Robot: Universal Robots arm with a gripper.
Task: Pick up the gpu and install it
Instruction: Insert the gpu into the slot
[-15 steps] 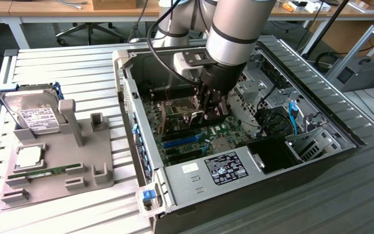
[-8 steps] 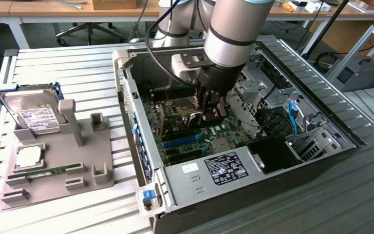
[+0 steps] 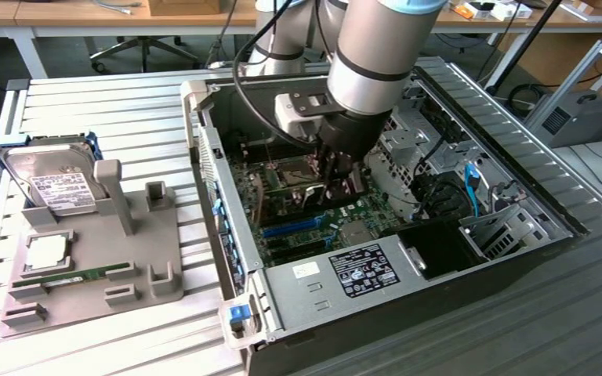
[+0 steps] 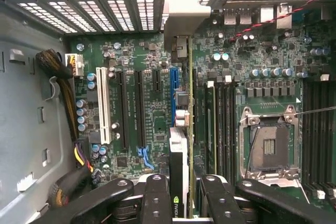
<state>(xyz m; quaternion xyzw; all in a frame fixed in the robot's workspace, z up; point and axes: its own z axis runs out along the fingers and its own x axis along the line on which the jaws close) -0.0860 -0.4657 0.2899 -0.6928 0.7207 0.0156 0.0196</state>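
**Pincer (image 4: pixel 186 203) holding the gpu (image 4: pixel 178 153) over the motherboard (image 4: pixel 131 61)**

The pincer stands about a third open, with its 2 black fingers (image 4: pixel 156 200) closed on the gpu from either side. The card sits on edge between them, so the wrist view looks along its thin edge. A green logo shows on the part of the card nearest the fingers. The silver bracket (image 4: pixel 181 11) is at the end of the card farthest from the pincer, close to the perforated rear wall of the case.

The card hangs just beside the blue slot (image 4: pixel 172 93) and runs parallel to it. Whether its lower edge touches the motherboard cannot be told.

- On 1 side of the card lie 2 long black slots and 1 white slot (image 4: pixel 103 106).
- On the other side lies the processor socket (image 4: pixel 268 145), with its metal frame around a bare square.

In the exterior view the arm (image 3: pixel 385 47) reaches down into the computer case (image 3: pixel 209 149). The case lies on its side with the open face up, on a slatted table (image 3: pixel 103 102). The pincer is low inside the case, near the middle of the motherboard. The power supply (image 3: pixel 356 272), which carries a printed label, fills the near end of the case.

A grey holder tray (image 3: pixel 123 266) rests on the table to the exterior view's left of the case, well apart from the pincer. It carries 3 parts:

- A hard drive (image 3: pixel 56 184) in a blue frame, propped at the far end.
- A square silver chip (image 3: pixel 48 252), nearer.
- A long green memory stick (image 3: pixel 76 276), just near of the chip
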